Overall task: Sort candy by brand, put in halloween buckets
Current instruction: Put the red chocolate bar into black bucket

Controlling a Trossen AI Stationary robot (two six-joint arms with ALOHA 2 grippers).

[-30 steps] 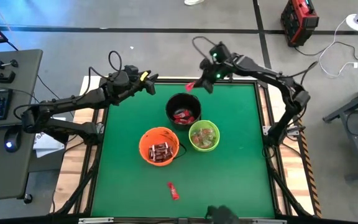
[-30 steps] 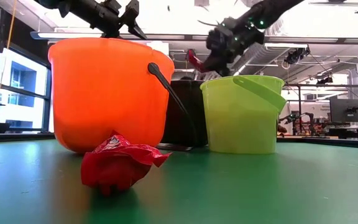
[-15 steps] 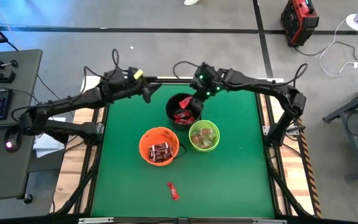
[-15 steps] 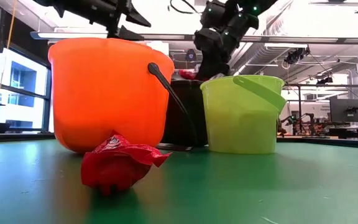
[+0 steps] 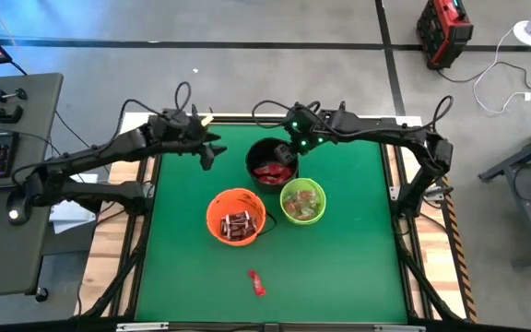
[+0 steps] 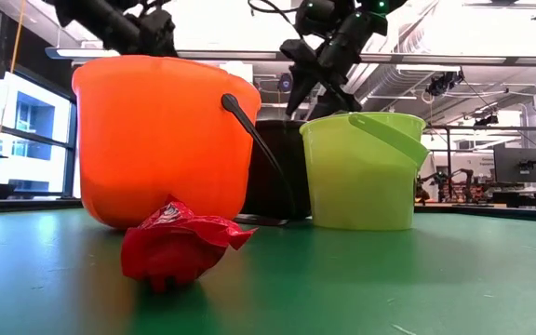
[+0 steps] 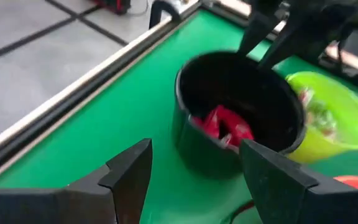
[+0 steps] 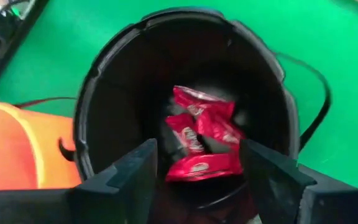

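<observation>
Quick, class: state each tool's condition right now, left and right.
Left tool: open, holding nothing, beside the black bucket.
Right tool: open, holding nothing, above the black bucket with red candy inside.

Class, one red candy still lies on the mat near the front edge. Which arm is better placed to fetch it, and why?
Probably the left. The left gripper hangs open and empty beside the black bucket, while the right gripper is open over that bucket. The red candy lies slightly left of centre, far from both.
</observation>
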